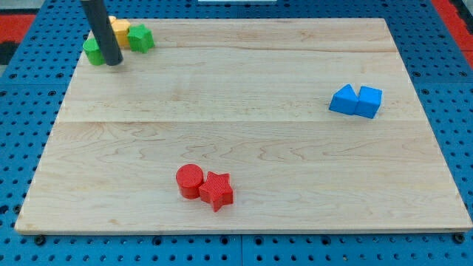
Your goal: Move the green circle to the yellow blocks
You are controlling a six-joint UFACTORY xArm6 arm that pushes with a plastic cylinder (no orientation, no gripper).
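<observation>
Wooden board (244, 125) carries everything — the green circle (92, 52) sits in the frame's upper left, near the yellow blocks (118, 31), partly hidden behind my rod. My tip (113, 63) rests just right of it; no jaws exist. Pushing further risks scattering the green block (141, 38) — or the yellows.

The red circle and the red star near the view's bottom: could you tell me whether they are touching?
Touching. The camera view shows the red circle pressed against the red star, with no strip of board visible between them.
</observation>
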